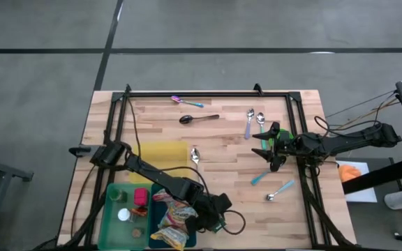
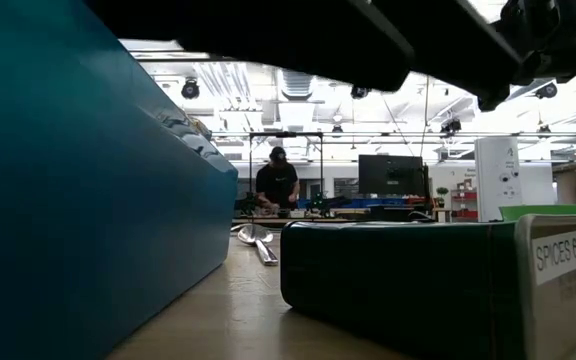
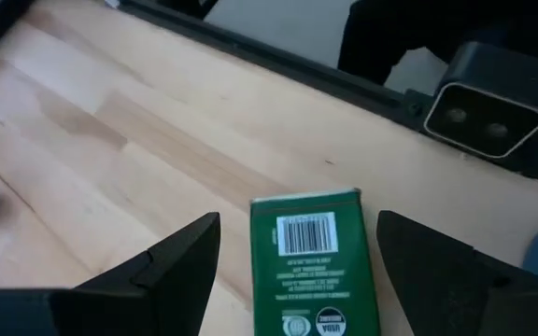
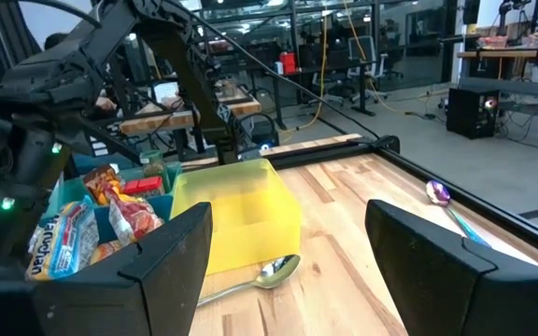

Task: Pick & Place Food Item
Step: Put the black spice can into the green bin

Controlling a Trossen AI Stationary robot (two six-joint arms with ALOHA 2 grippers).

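The left gripper [image 3: 292, 271] hangs low over the near edge of the desk [image 1: 222, 150], fingers spread, with a green spice tin [image 3: 314, 261] lying flat on the wood between them, untouched. Just beside it stands a blue bin [image 1: 160, 203] packed with snack packets [image 1: 174, 222], then a green bin [image 1: 110, 219]. The right gripper [image 1: 271, 148] waits spread apart and empty at the desk's right side, among scattered spoons [image 1: 195, 157].

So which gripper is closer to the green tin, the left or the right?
Left. The left gripper stands open around the green tin; the right gripper hangs open far across the table.
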